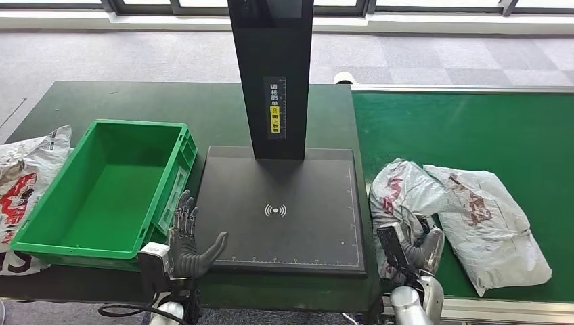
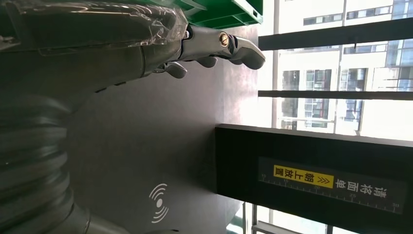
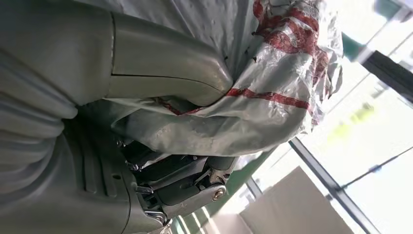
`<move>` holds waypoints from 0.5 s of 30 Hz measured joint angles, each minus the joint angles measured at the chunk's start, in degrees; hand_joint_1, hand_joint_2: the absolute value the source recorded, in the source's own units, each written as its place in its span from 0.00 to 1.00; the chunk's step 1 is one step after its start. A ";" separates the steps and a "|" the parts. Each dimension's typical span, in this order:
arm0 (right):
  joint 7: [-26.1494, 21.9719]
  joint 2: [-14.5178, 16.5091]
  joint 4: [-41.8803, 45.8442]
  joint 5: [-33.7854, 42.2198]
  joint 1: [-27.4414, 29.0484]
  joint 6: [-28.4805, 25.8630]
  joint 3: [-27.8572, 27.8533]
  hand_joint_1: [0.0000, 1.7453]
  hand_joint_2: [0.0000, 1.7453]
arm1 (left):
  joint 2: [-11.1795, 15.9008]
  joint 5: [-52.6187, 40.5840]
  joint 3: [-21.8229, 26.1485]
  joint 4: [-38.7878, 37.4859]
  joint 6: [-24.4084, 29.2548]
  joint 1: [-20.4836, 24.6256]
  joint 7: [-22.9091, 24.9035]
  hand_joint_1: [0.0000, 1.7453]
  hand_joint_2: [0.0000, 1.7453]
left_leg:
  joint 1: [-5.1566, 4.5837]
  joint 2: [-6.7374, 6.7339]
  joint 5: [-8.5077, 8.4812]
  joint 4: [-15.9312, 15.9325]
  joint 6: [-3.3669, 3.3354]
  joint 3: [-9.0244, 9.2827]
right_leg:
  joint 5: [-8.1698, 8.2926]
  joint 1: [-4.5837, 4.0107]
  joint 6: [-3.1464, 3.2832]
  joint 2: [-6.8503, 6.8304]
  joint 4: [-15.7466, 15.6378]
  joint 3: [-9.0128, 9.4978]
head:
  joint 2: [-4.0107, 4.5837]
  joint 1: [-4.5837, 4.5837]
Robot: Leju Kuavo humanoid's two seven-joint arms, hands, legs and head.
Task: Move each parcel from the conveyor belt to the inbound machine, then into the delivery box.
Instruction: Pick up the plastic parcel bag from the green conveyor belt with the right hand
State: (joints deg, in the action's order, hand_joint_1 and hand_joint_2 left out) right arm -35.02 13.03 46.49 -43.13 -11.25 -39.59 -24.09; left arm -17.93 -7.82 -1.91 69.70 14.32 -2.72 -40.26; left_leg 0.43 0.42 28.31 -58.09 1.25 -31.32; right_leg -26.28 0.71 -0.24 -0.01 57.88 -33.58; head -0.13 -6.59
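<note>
Right wrist view: the right hand [image 3: 160,122] is clamping a parcel [image 1: 399,193] on the belt [image 1: 474,122], apparently firmly; next, lifting it onto the machine [image 1: 284,210]. Left hand [image 1: 189,244] is hovering, fingers apart.

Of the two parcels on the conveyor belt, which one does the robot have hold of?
The crumpled parcel nearer the black scanner plate: the right hand grips its near end. The flatter parcel beside it, farther from the plate, lies untouched.

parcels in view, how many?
3: two on the conveyor belt, the nearer parcel gripped by the right hand, the other parcel beside it; one parcel left of the green box.
</note>
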 joint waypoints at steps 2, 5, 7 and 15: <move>-3.21 1.79 9.12 4.91 2.81 -0.43 0.02 1.00 1.00 | -0.13 -0.03 0.01 0.03 -0.01 -0.12 0.00 0.00 1.00 | -0.01 0.05 0.03 0.00 -0.01 -0.04 | -0.02 0.02 0.00 -0.05 0.00 -0.02 | 0.00 -0.01; -5.03 3.94 20.45 8.61 5.81 -0.65 0.09 1.00 1.00 | -0.28 -0.15 0.01 0.06 -0.01 -0.18 0.00 0.00 1.00 | -0.03 -0.05 0.08 0.00 -0.02 -0.02 | -0.03 0.02 -0.01 0.03 0.00 -0.04 | 0.00 0.01; -5.14 4.73 25.54 9.15 7.14 -0.64 0.11 1.00 1.00 | -0.37 -0.18 0.01 0.07 -0.01 -0.18 0.00 0.00 1.00 | -0.03 -0.05 0.09 0.00 -0.02 -0.02 | -0.04 0.03 -0.03 0.04 -0.01 -0.03 | 0.00 0.01; -5.15 5.86 35.01 10.14 9.54 -0.63 0.13 1.00 1.00 | -0.60 -0.24 0.01 0.07 -0.01 -0.18 0.00 0.00 1.00 | -0.03 -0.05 -0.01 0.00 -0.09 0.02 | 0.03 0.09 -0.07 0.04 -0.01 0.01 | 0.00 0.01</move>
State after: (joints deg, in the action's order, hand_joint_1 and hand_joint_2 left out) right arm -40.17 18.88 81.49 -32.99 -1.71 -40.22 -23.96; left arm -18.53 -8.05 -1.90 69.77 14.32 -2.91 -40.26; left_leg 0.40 0.36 28.30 -58.09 1.16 -31.30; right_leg -26.25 0.80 -0.31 0.03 57.88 -33.57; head -0.13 -6.58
